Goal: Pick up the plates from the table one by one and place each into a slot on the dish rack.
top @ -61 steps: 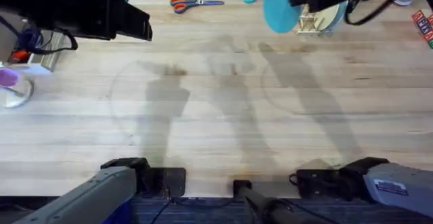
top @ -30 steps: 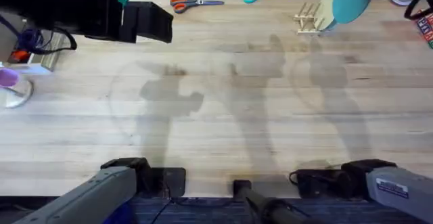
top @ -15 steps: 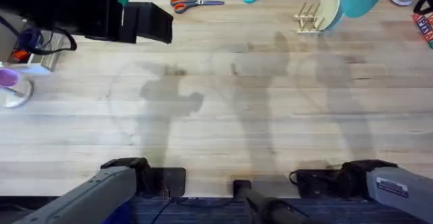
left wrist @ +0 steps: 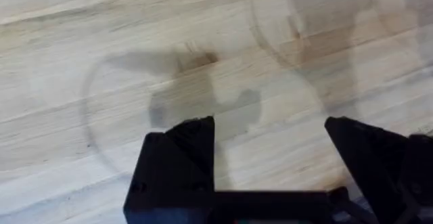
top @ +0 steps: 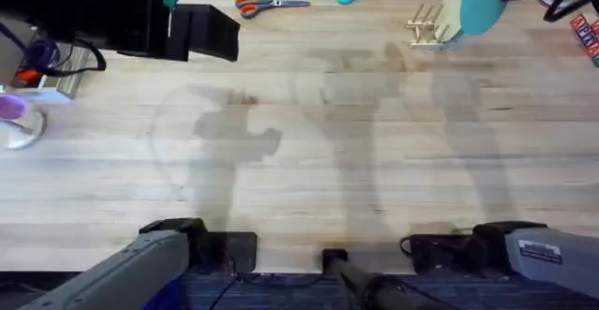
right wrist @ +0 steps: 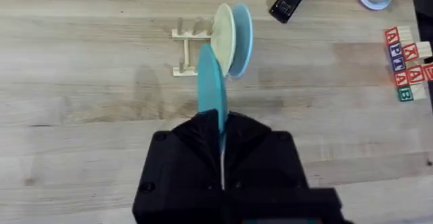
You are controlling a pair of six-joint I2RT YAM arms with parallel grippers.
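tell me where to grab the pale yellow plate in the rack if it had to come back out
Grip the pale yellow plate by its top rim, coming straight down from above. It stands on edge between the dish rack's pegs, so only the upper edge is free, and a pale blue plate sits close against one face.

Both arms: matte black blocky gripper housings, black fingers (left wrist: 179, 156). Grey link casings near bases, white label w/ small print on right one. Black cables at wrists, bases.

Dish rack (top: 426, 25) at table's (top: 309, 141) far right, two plates (right wrist: 224, 38) upright in it, scissors (top: 271, 5) to its left
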